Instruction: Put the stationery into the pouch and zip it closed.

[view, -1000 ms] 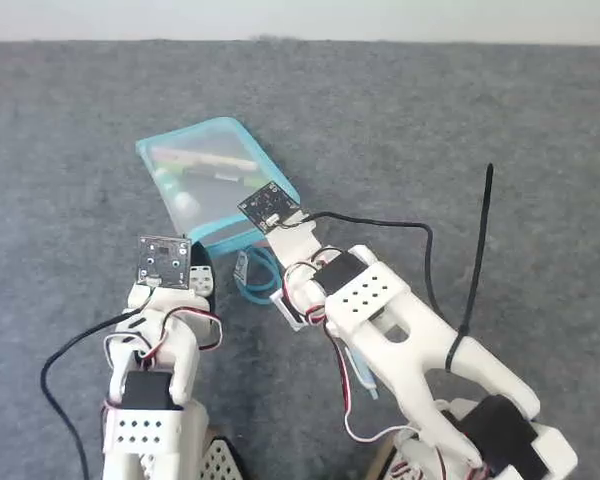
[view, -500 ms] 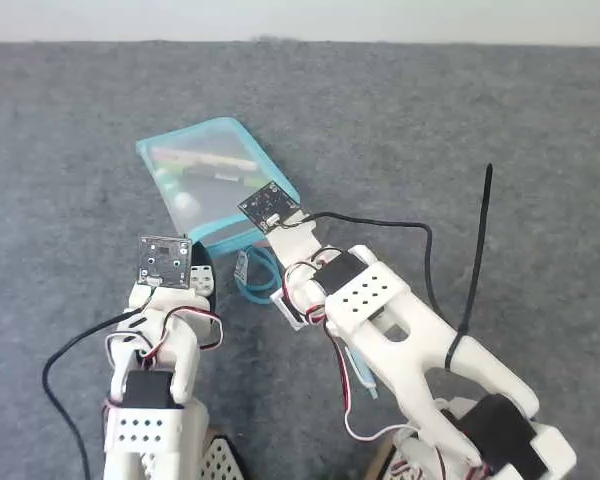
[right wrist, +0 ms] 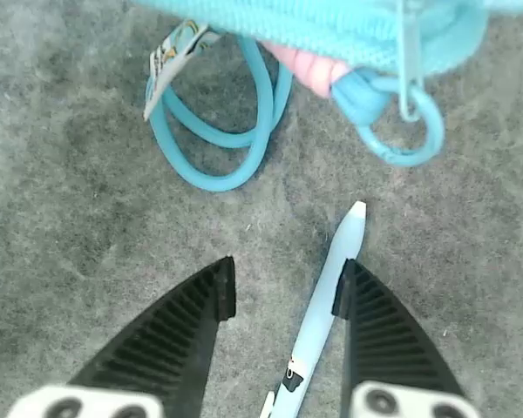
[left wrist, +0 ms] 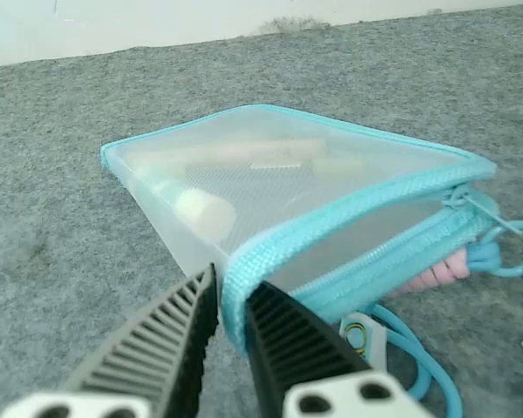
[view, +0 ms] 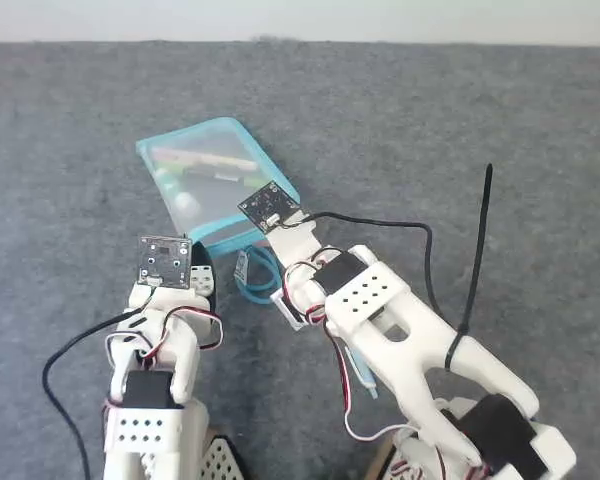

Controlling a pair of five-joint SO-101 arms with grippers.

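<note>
Pouch (view: 216, 185), clear-sided with teal trim, lay flat on the grey bench (view: 500, 120) at about 10 o'clock from the middle of the high view. Pale pieces of stationery (left wrist: 205, 212) showed through its wall. Its zip end pointed toward 5 o'clock, at the two arms.

The left gripper (left wrist: 231, 292) had its black ribbed fingers (left wrist: 170, 335) clamped on the pouch's teal corner seam, one on each side of the edge. The zip was partly undone in the left wrist view, and a pink part of the cord strap poked out from under the zip edge. The zip pull (left wrist: 481, 212) hung at that end, with a teal ring (right wrist: 407, 131) just beside it.

A blue cord loop (right wrist: 218, 131) lay on the bench at 5 o'clock from the pouch, close to its zip end, and a small printed tag (right wrist: 170, 57) sat on the loop.

The right gripper (right wrist: 285, 274) hovered low over the bench with its fingers (right wrist: 183, 335) partly open, gripping nothing. A pale blue pen (right wrist: 327, 318) lay on the bench between them, close against one finger, its tip pointing toward the ring. Whether the pen touched that finger could not be told.
</note>
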